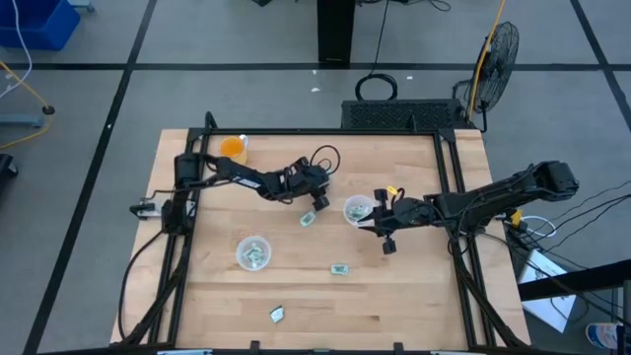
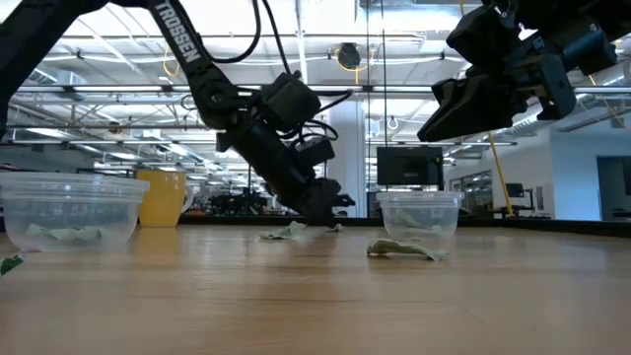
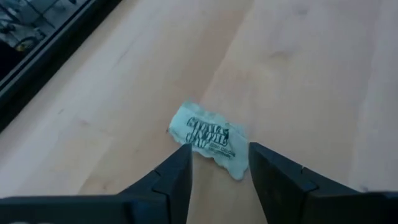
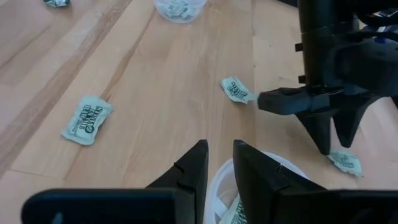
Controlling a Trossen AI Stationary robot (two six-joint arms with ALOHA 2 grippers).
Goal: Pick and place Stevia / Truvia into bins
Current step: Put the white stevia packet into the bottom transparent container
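Only wrist view shows left gripper (image 3: 219, 163) open, straddling sachet (image 3: 208, 138); right gripper (image 4: 219, 163) seemingly part-open.

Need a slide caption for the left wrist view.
Left gripper open, fingers straddling a Stevia sachet on the table.

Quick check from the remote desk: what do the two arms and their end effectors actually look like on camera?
Both arms are dark, jointed links. The left arm carries white TROSSEN lettering and looping black cables. The left end effector has two dark, blocky, wedge-shaped fingers; the right end effector has the same. The right arm shows a yellow tag near its wrist.
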